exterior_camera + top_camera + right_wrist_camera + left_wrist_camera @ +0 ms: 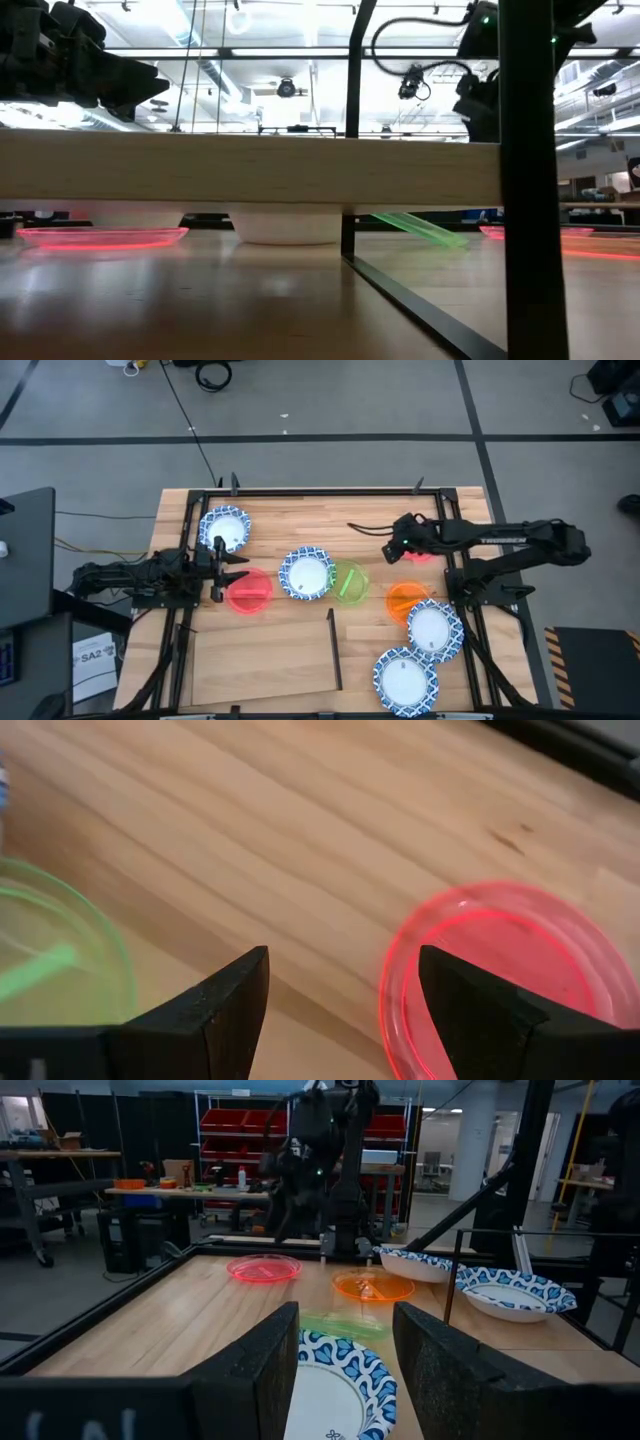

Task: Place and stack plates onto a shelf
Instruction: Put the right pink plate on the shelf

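The shelf (pixel 265 660) lies flat near the table's (pixel 300 515) front edge, its black bar (pixel 334 649) running front-to-back, while both grippers' fingers hang spread, empty.

Two dark jointed arms, black cables, blocky black fingers (pixel 255 1380)

You have four blue-and-white plates: one (pixel 225 527) near the table's far left, one (pixel 306 573) in the middle, and two (pixel 434 630) (pixel 405 680) overlapping at the near right. A red plate (pixel 248 591) lies flat just left of the middle one; a green plate (pixel 349 582) leans tilted against its right side. An orange plate (pixel 404 600) and another red one (pixel 420 556) lie further right. The shelf (pixel 265 655), a pale panel with a black bar, holds nothing.
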